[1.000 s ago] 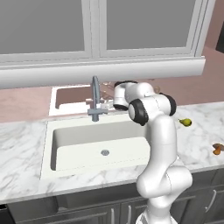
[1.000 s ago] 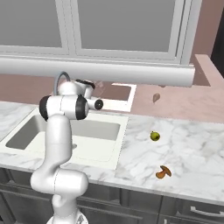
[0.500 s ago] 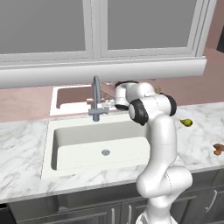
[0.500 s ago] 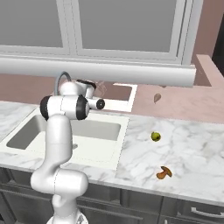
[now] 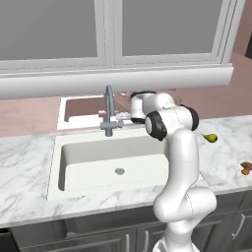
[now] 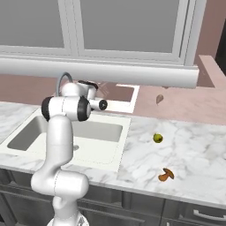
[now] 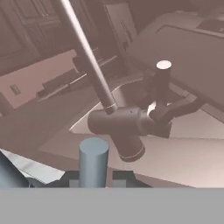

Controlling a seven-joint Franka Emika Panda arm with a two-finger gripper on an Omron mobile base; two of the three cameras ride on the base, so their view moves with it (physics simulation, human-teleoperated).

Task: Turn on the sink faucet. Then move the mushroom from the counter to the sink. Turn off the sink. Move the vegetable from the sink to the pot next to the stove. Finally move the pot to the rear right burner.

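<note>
1. The white arm (image 5: 179,162) rises from the near side of the marble counter (image 5: 24,162) and bends back over the sink (image 5: 110,160), its hand reaching left toward the faucet (image 5: 109,110).
2. The faucet stands at the far edge of the sink, a grey body with a thin curved spout going up and over the basin.
3. In the left base view the hand (image 5: 138,106) sits just right of the faucet body, very near it; whether they touch cannot be told from there.
4. In the hand view the faucet's reflection shows in the shiny backsplash ahead: a round body, the spout slanting up to the left, and a short lever with a pale round end (image 7: 163,65) sticking up on the right; the real lever is the blue-grey cylinder at the bottom centre.
5. The fingers show apart at the bottom edge of the hand view, but I cannot tell whether they hold the lever.
6. No running water shows at the spout or in the basin, and the drain (image 5: 119,171) is plain to see in the sink floor.
7. The mushroom (image 6: 166,175) lies on the counter, well to the right of the sink and near the front edge.
8. A small green, round item (image 6: 157,138) sits on the counter farther back, between the sink and the mushroom's side.
</note>
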